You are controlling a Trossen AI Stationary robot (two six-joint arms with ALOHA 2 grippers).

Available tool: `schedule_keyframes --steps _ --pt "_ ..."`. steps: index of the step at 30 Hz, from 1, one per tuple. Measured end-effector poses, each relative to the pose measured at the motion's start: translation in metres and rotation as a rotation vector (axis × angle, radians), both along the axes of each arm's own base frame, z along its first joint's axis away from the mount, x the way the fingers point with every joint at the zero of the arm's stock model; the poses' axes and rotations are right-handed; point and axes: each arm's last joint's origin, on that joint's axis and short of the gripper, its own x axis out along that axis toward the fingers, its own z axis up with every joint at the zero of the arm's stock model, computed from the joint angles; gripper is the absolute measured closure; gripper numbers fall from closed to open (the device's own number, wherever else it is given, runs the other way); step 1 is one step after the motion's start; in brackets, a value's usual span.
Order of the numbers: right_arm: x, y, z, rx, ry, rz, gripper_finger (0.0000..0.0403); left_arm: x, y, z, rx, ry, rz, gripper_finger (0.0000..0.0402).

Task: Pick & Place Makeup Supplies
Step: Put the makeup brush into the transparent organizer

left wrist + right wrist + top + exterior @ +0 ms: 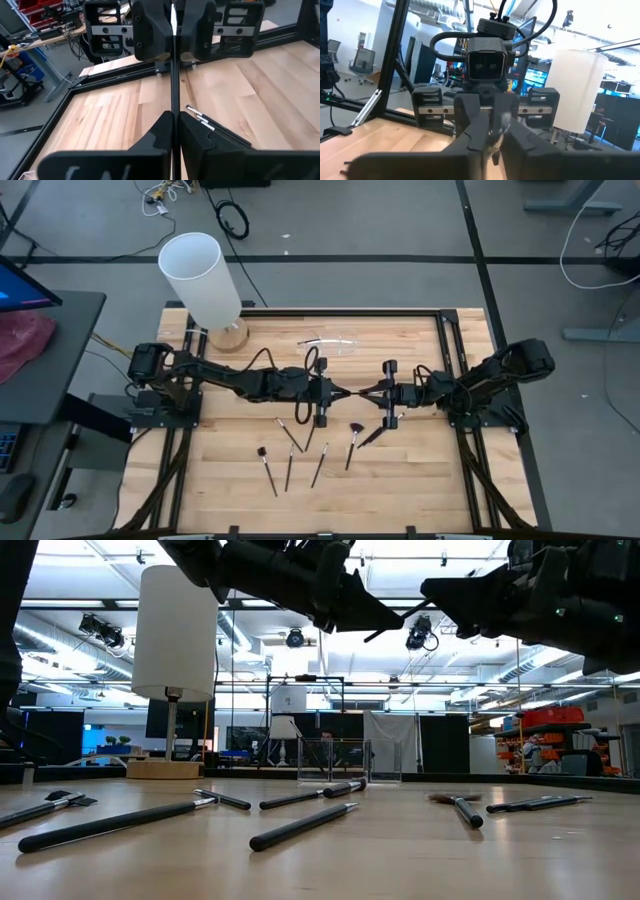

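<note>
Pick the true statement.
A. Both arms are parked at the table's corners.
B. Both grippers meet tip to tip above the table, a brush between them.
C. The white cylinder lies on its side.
B: the left gripper and right gripper meet mid-table, both closed on one brush.

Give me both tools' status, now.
Left tool: closed on a thin makeup brush, mid-air above the table.
Right tool: closed on the same brush's other end, facing the left one.

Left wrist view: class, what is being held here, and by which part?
A makeup brush, gripped by its slim handle: the left gripper holds one end and the right gripper appears to hold the other.
</note>
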Motion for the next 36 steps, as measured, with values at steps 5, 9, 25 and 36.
schedule_keyframes --steps 5,9,25,36 --pt "0.0 0.0 -0.001 0.004 0.006 0.001 0.0392 0.0 0.0 -0.001 0.0 0.013 0.003 0.0375" --pt "0.0 0.0 -0.001 0.026 0.008 0.004 0.039 0.0 0.001 -0.001 -0.004 0.014 0.004 0.0374" --pt "0.002 -0.005 -0.011 0.097 0.114 -0.166 0.039 -0.006 0.008 -0.012 0.047 0.13 0.231 0.0277" --pt "0.027 -0.022 0.01 0.01 0.165 -0.747 0.0389 -0.011 0.004 -0.012 0.166 0.135 0.49 0.023"
